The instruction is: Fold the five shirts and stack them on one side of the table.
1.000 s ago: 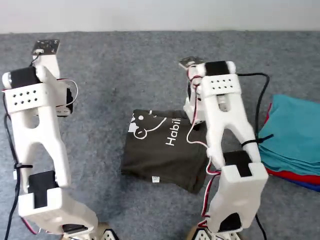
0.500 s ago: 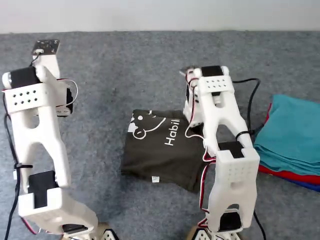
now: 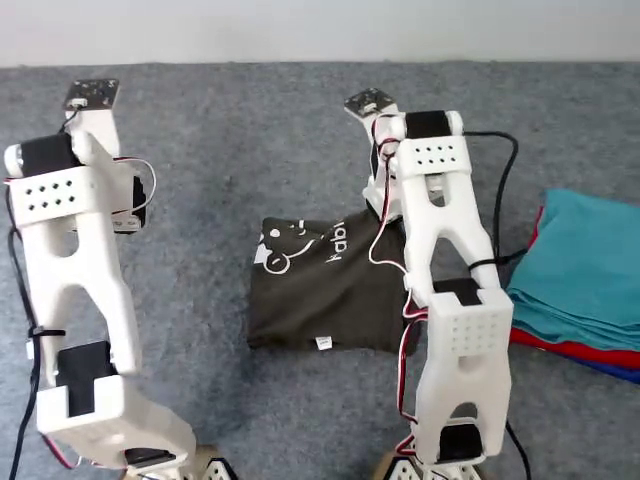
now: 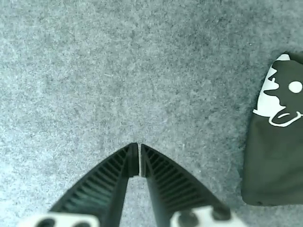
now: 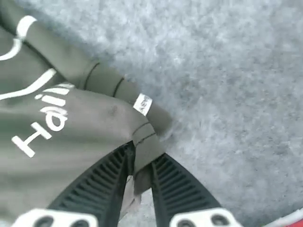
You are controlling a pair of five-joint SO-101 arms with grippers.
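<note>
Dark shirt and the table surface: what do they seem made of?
Dark shirt: soft matte knit, likely cotton; it bunches where the right hand pinches it. Table surface: grey felt or short-pile carpet, going by its fuzzy, mottled fibres.

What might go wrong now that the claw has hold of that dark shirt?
The right claw pinches only a thin fold at the dark shirt's edge, so the cloth may slip out. Pulling it by that one spot may undo its fold, since the left claw hangs shut over bare carpet.
</note>
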